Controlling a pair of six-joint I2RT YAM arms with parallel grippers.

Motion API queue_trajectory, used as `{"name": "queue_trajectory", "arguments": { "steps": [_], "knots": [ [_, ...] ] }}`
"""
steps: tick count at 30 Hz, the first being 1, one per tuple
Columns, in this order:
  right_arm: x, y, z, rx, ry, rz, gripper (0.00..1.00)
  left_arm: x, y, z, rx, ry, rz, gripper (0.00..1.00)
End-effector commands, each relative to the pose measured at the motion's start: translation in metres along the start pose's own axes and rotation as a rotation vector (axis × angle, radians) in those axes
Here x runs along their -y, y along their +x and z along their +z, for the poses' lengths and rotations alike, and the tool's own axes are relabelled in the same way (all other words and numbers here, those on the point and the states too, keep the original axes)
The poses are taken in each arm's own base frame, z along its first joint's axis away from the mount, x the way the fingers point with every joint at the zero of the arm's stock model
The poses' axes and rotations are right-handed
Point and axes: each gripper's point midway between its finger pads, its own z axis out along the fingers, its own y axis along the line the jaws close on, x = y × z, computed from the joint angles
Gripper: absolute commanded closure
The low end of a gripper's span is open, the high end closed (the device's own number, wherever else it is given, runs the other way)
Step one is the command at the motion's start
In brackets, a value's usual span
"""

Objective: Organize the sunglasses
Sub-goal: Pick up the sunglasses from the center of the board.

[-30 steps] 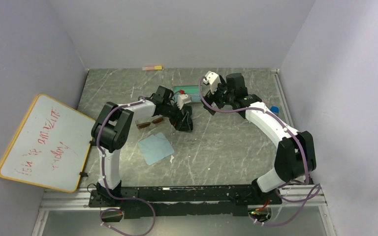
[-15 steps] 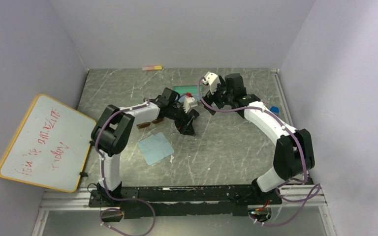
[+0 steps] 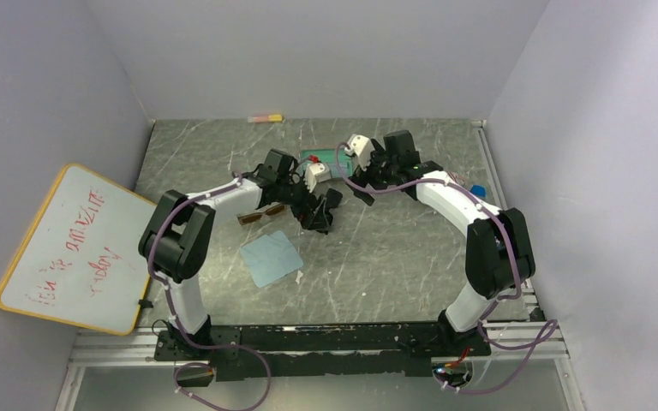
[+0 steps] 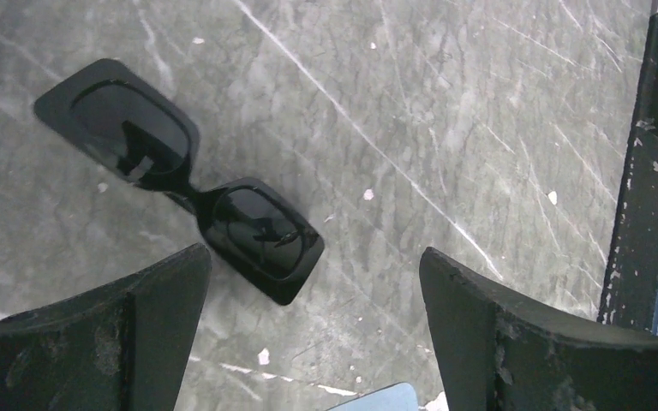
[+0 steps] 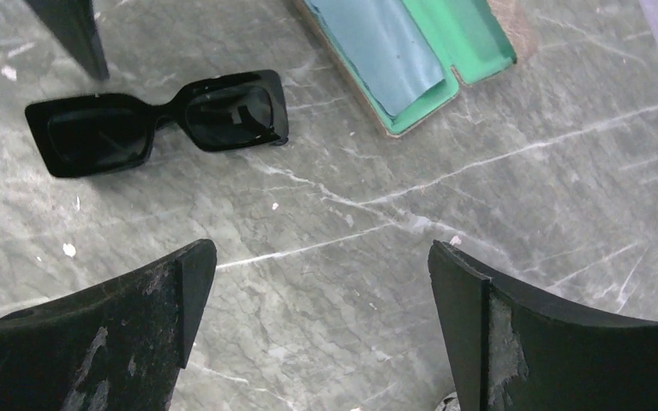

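Left gripper (image 4: 311,267): fingers spread, empty; your black sunglasses (image 4: 261,229) lie upper left.
Right gripper (image 5: 319,257): spread, holding nothing.
Amber sunglasses (image 3: 261,214): partly hidden by your left arm (image 3: 223,193), centre-left overhead.

walls (image 3: 308,51): plain pale lilac, 3 sides | table (image 3: 394,257): grey marble-look, white veins | whiteboard (image 3: 77,248): yellow rim, red scrawl, mid-left of frame | rail (image 3: 326,338): black, btm

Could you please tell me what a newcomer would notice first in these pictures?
Black sunglasses lie on the marbled table, with the left tool and right tool both open close by. An open green-lined case sits just beyond, and a whiteboard with red writing leans at the left wall.
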Motion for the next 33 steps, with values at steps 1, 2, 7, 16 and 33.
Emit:
{"name": "queue_trajectory", "arguments": {
  "steps": [1,2,7,16,33],
  "knots": [
    [-0.009,0.000,0.006,0.043,-0.070,-0.217,0.00,-0.006,-0.030,-0.028,0.085,-0.042,0.060,0.04],
    [-0.006,0.002,0.008,0.043,-0.066,-0.276,0.00,-0.009,-0.031,-0.033,0.092,-0.054,0.060,0.04],
    [-0.008,0.008,0.022,0.025,-0.179,-0.523,0.00,-0.025,-0.030,-0.055,0.108,-0.108,0.059,0.04],
    [-0.021,0.002,0.050,0.132,-0.310,-0.929,0.00,-0.055,-0.010,-0.115,0.126,-0.215,0.101,0.04],
    [-0.039,0.004,0.098,0.055,-0.565,-1.234,0.02,-0.074,0.024,-0.160,0.188,-0.256,0.107,0.04]
  ]
}}
